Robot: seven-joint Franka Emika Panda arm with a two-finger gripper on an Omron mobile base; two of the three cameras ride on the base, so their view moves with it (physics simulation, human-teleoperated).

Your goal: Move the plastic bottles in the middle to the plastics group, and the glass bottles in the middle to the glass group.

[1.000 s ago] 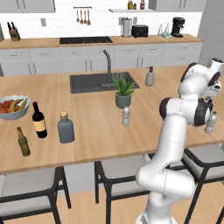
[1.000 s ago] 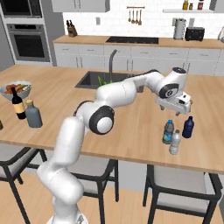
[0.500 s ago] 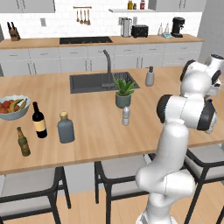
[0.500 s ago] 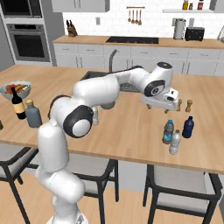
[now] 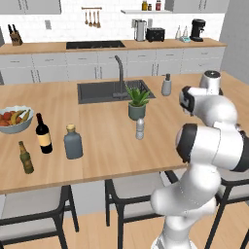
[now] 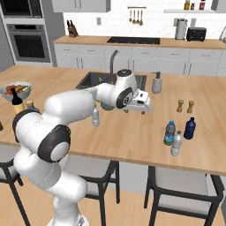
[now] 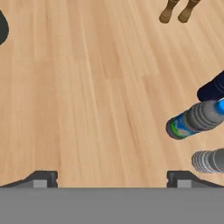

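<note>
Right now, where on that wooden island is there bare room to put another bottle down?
Bare wood lies between the pale bottle by the plant and the blue-label bottle. It is crowded around that bottle, the dark-blue bottle and the silvery bottle.

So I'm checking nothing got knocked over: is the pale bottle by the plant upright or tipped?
Upright. The pale bottle stands on its base on the counter, cap on top, just in front of the potted plant.

so the hand [image 6: 138, 105] has swung away from the blue-label water bottle [image 6: 169, 133] and its neighbours at the bench's [image 6: 132, 137] right end, drifting off toward 9 o'clock, now hanging empty over mid-bench near the sink [image 6: 90, 79].
</note>
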